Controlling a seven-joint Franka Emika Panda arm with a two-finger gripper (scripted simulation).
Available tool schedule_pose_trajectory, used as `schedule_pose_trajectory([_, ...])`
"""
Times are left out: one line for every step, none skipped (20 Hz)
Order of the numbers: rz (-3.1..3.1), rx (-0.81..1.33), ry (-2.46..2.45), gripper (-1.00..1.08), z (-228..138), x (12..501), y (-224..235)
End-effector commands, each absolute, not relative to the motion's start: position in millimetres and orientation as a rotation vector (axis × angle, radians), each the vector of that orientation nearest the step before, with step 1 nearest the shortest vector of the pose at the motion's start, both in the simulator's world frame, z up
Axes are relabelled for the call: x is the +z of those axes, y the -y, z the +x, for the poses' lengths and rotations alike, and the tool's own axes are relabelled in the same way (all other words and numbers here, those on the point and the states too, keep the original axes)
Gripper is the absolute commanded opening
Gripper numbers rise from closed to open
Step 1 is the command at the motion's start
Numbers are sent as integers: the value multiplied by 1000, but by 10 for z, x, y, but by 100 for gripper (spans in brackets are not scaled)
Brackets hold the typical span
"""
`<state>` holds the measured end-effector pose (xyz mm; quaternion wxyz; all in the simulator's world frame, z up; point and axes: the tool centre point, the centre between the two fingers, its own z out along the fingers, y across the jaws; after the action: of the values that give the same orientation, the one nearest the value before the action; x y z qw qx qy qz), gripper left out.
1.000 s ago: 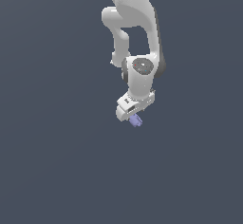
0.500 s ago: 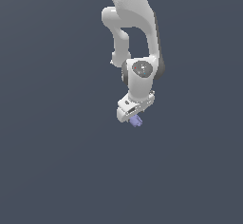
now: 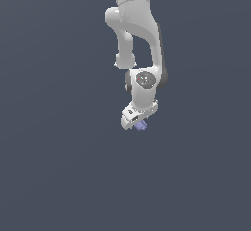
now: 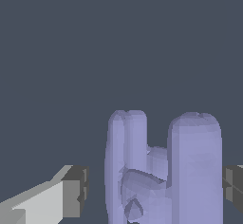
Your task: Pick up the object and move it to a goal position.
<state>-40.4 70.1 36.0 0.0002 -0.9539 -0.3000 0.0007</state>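
The object [image 3: 142,126] is a tiny lavender-blue blocky piece at the tip of my white gripper [image 3: 138,122] in the exterior view. In the wrist view the object [image 4: 190,161] fills the space between my two fingers, showing two upright lobes. One finger pad [image 4: 76,192] stands a small gap away from it. The other pad [image 4: 232,187] is right at its side. My gripper [image 4: 154,190] straddles the object with the jaws apart, not clamped on it.
A plain dark grey-blue surface [image 3: 59,166] fills the scene all around. The white arm [image 3: 137,24] reaches down from the top of the exterior view. No other things show.
The wrist and hand have come down a little over the object. The object has stayed in the same place.
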Motion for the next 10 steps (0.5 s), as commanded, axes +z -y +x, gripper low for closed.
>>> schedule_pose_trajectory([-2997, 0, 943, 100, -396, 337, -700])
schedule_pose_trajectory([-2997, 0, 943, -100, -396, 337, -700])
schedule_pose_trajectory([-2997, 0, 943, -100, -396, 337, -700])
schedule_pose_trajectory([-2997, 0, 943, -100, -396, 337, -700])
schedule_pose_trajectory([-2997, 0, 943, -100, -396, 337, -700])
schedule_pose_trajectory([-2997, 0, 943, -100, -396, 337, -700])
schedule_pose_trajectory([-2997, 0, 943, -100, -396, 337, -700])
schedule_pose_trajectory([-2997, 0, 943, -100, -396, 337, -700])
schedule_pose_trajectory([-2997, 0, 943, -100, -396, 337, -700])
schedule_pose_trajectory([-2997, 0, 943, -100, -396, 337, -700])
